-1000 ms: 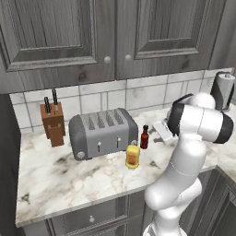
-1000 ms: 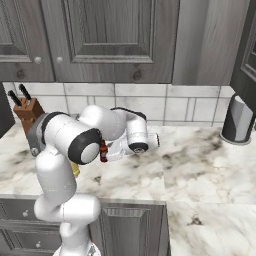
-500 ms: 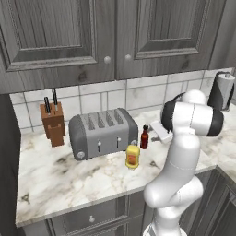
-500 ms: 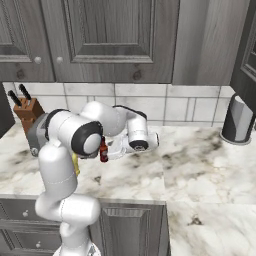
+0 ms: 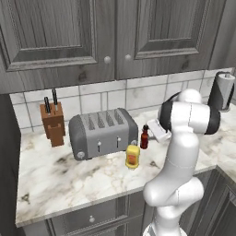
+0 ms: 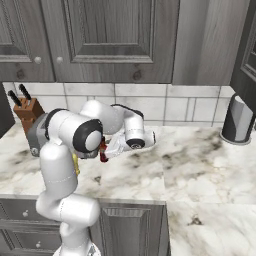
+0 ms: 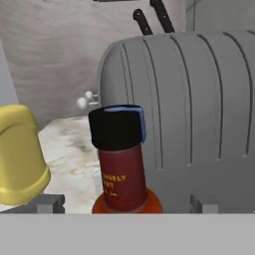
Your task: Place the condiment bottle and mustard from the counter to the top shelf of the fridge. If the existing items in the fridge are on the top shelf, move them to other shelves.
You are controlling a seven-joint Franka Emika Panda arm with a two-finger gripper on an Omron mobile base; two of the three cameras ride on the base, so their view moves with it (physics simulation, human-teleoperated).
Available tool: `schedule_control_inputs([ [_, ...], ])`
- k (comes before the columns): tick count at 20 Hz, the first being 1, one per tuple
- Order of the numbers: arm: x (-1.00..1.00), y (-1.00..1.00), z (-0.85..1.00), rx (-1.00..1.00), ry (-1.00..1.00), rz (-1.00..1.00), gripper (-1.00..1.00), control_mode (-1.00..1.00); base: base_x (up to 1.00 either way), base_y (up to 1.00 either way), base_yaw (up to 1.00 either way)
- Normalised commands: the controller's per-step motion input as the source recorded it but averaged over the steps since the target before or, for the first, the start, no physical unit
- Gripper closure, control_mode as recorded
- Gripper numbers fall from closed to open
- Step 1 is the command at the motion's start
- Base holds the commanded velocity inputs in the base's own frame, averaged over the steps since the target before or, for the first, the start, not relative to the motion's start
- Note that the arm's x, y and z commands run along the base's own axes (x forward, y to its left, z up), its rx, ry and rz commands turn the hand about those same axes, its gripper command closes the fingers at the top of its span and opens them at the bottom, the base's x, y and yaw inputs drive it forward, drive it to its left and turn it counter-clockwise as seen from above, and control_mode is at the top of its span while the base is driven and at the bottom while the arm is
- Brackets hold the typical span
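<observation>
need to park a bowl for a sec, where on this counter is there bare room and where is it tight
Bare stone runs along the counter front edge, before the toaster and knife block, and between the arm and the paper towel roll. It is crowded by the toaster's end, where mustard, condiment bottle and open gripper cluster.

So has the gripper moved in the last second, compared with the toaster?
Yes. In the left base view the hand has swung left toward the toaster, and the open gripper now sits right at the condiment bottle, beside the mustard.
</observation>
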Motion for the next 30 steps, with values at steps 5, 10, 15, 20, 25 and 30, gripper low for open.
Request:
schedule_control_inputs([
  [5,0.15,-0.15,0.00,0.06,0.00,0.00,-1.00,-1.00,0.00,0.00,0.00],
  [10,0.00,0.02,-0.02,0.00,0.00,0.00,-1.00,-1.00,0.00,0.00,0.00],
  [15,-0.25,0.21,-0.10,0.00,0.00,0.00,-1.00,-1.00,0.00,0.00,0.00],
  [20,-0.08,0.12,-0.04,0.00,0.00,0.00,1.00,-1.00,0.00,0.00,0.00],
  [25,-0.02,-0.06,0.33,0.02,0.00,0.00,1.00,-1.00,0.00,0.00,0.00],
  [30,-0.62,-0.27,0.92,0.02,-0.01,-0.03,1.00,-1.00,0.00,0.00,0.00],
])
